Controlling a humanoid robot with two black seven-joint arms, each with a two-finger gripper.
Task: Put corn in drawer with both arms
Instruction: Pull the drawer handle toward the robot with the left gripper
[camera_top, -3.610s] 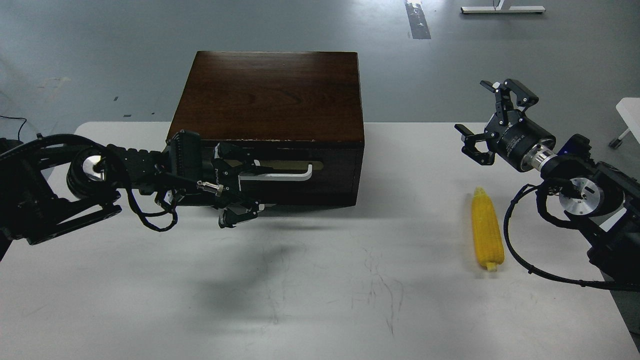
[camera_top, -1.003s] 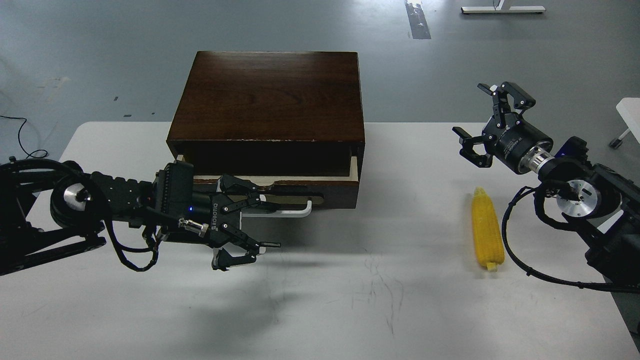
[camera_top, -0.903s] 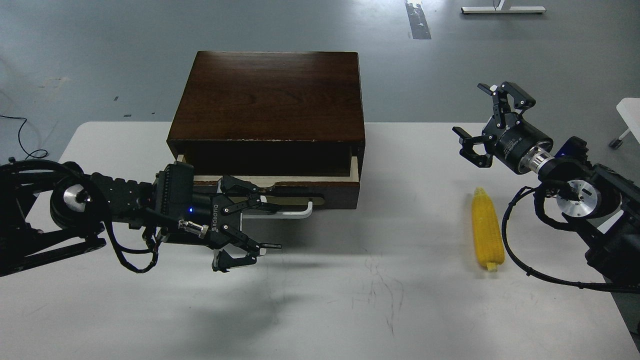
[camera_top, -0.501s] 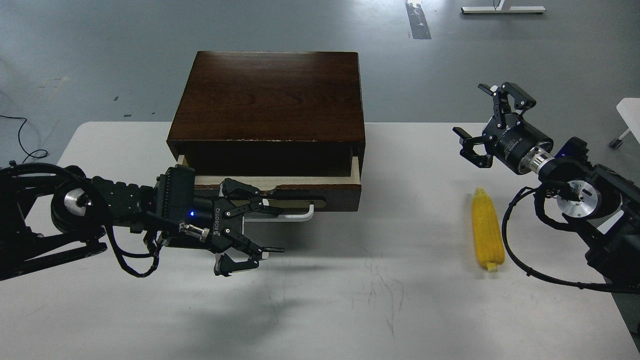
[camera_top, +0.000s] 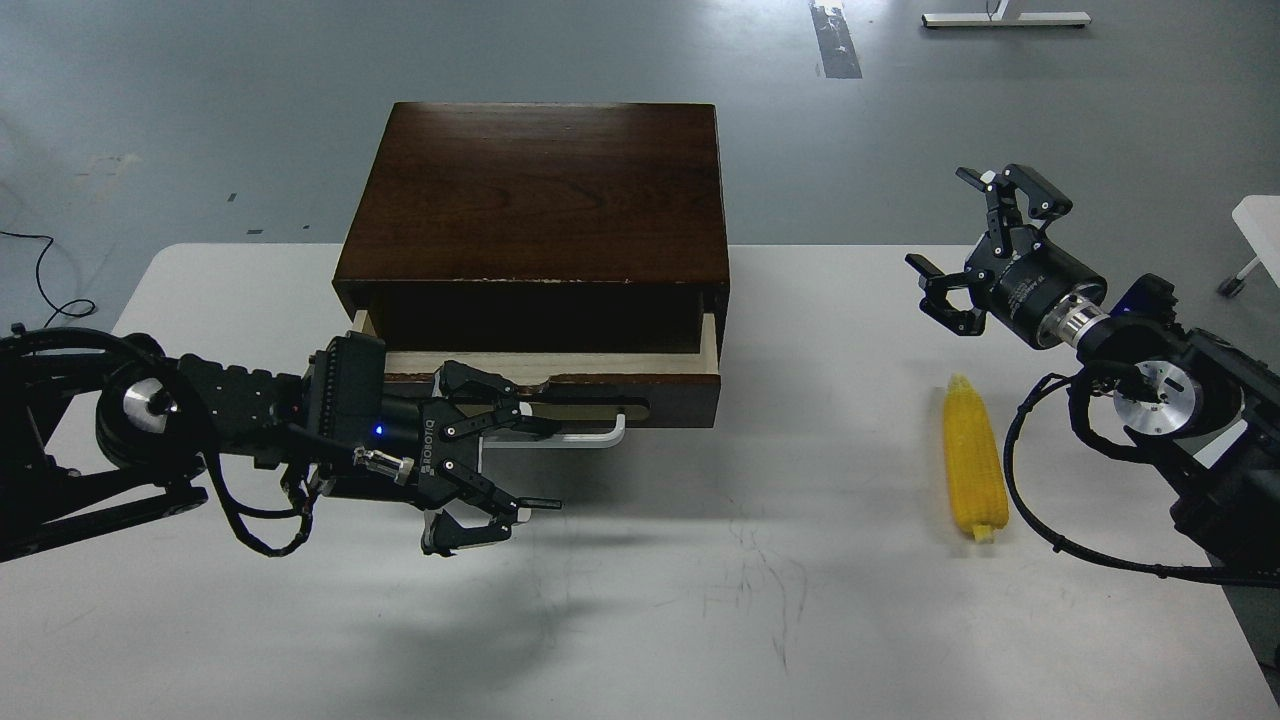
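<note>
The yellow corn (camera_top: 973, 470) lies on the white table at the right, stem end toward me. The dark brown box has its drawer (camera_top: 640, 385) pulled partly out, showing a strip of pale wood rim. My left gripper (camera_top: 520, 460) is at the left end of the white bar handle (camera_top: 575, 432). Its fingers are spread, the upper ones hooked over the handle and the lower ones below it. My right gripper (camera_top: 960, 245) is open and empty, held in the air beyond the corn and slightly to its left.
The white table (camera_top: 700, 600) has its front edge near me and its right edge just past my right arm. The box top (camera_top: 540, 190) stands well above the table. Grey floor lies beyond.
The drawer was closed 3.6 s ago and has since slid out toward me with my left gripper at the handle. It barely moved over the last second. The right arm and the corn stayed put.
</note>
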